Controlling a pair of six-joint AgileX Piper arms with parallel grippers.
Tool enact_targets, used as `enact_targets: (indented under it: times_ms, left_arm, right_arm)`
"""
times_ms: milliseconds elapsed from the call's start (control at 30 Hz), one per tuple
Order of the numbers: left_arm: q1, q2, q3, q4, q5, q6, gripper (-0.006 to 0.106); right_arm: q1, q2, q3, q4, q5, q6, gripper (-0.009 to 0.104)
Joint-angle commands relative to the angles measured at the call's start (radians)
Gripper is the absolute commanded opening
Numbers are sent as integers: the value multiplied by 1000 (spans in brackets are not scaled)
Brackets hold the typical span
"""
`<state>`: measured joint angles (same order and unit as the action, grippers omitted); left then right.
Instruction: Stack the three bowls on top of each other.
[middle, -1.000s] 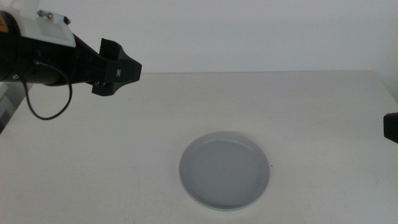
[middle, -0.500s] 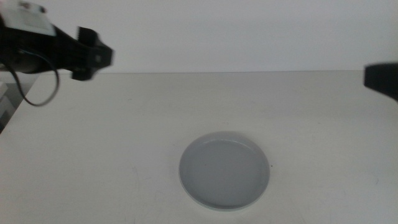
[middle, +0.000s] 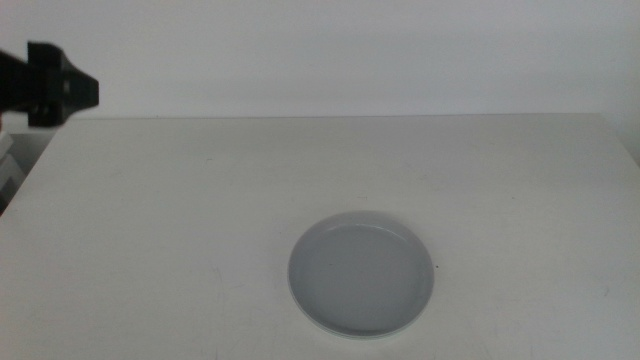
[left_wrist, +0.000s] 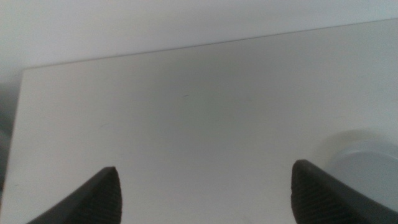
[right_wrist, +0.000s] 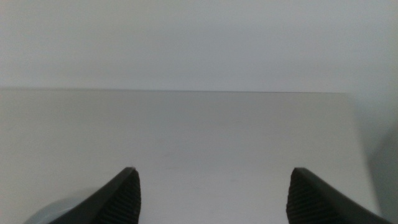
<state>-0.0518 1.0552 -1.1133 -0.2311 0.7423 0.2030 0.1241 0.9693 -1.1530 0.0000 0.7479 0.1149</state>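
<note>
A grey-blue bowl (middle: 362, 274) lies alone on the white table (middle: 200, 200), a little right of centre and near the front. A paler edge shows along its front rim. I cannot make out a mint green or a white bowl as separate things. My left gripper (middle: 62, 88) is high at the far left edge, well away from the bowl. In the left wrist view it (left_wrist: 205, 168) is open and empty, with part of the bowl (left_wrist: 367, 158) beyond one jaw. My right gripper (right_wrist: 214, 171) is out of the middle view, open and empty, with a sliver of the bowl (right_wrist: 53, 216) showing.
The table's back edge meets a plain pale wall (middle: 350, 50). The table's left edge (middle: 25, 185) and right edge (middle: 620, 140) are in view. Nothing else stands on the table.
My left arm has drawn back to the left, from above the table's left half to the picture's edge. My right gripper showed at the right edge and has left the middle view.
</note>
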Motion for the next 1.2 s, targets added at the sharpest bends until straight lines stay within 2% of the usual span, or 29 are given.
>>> enact_targets:
  times_ms: [0,433,667,900,1167]
  left_arm:
    - [4,-75,26,-55,-95,28,105]
    - [4,-430,419,-82,-354,65,105]
    - [4,-623,627,-104,-465,66,105]
    - [4,-713,720,-103,-554,66,105]
    - [4,-712,722,-103,-506,65,105]
  right_arm:
    - [-58,-61,-20,0,-49,-33,59]
    - [-69,-488,448,0,-305,-141,59]
    - [-69,-674,637,0,-323,-144,59]
    - [-69,-716,710,-6,-322,-144,59]
    - [-69,-716,731,-6,-316,-144,59]
